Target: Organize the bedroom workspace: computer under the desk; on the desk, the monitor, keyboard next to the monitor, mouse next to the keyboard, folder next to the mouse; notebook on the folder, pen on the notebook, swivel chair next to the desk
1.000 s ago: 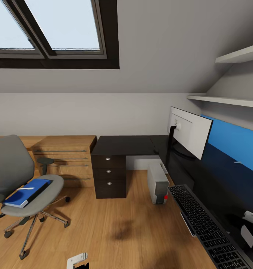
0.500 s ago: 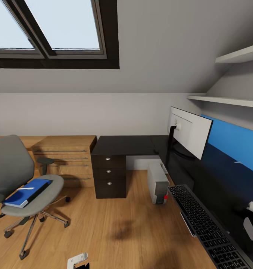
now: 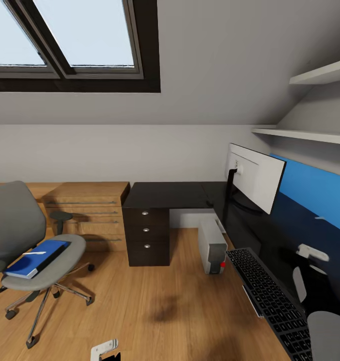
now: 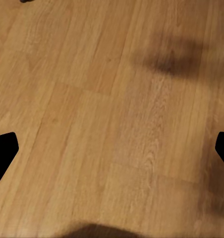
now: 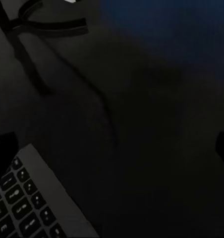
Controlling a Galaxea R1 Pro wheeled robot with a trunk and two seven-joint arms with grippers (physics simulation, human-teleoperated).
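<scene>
Hovering over the glossy black top of the desk [image 3: 165, 194], your right gripper [image 3: 310, 253] has its fingers spread wide: in the right wrist view two dark tips sit at opposite edges with nothing between them. Just beside it lies the slim dark grey keyboard [image 3: 275, 301], its low flat keys running along the desk edge; you see its corner in the right wrist view too [image 5: 28, 203]. Beyond the gripper stands the monitor [image 3: 255, 181], white back facing you, on a thin black stand with a ring base [image 5: 42, 29].

Your left gripper [image 4: 112, 148] hangs over the oak plank floor [image 4: 92, 99], its fingers also parted wide and empty; a white part of it shows in the head view [image 3: 104, 348].

Well away from both grippers, the swivel chair [image 3: 34, 250] with its grey upholstery and chrome star base carries the flat bright blue folder [image 3: 37, 258] on its seat. The boxy light grey computer [image 3: 211, 245] stands on the floor against the desk, near the three-drawer unit with round silver knobs [image 3: 147, 229].
</scene>
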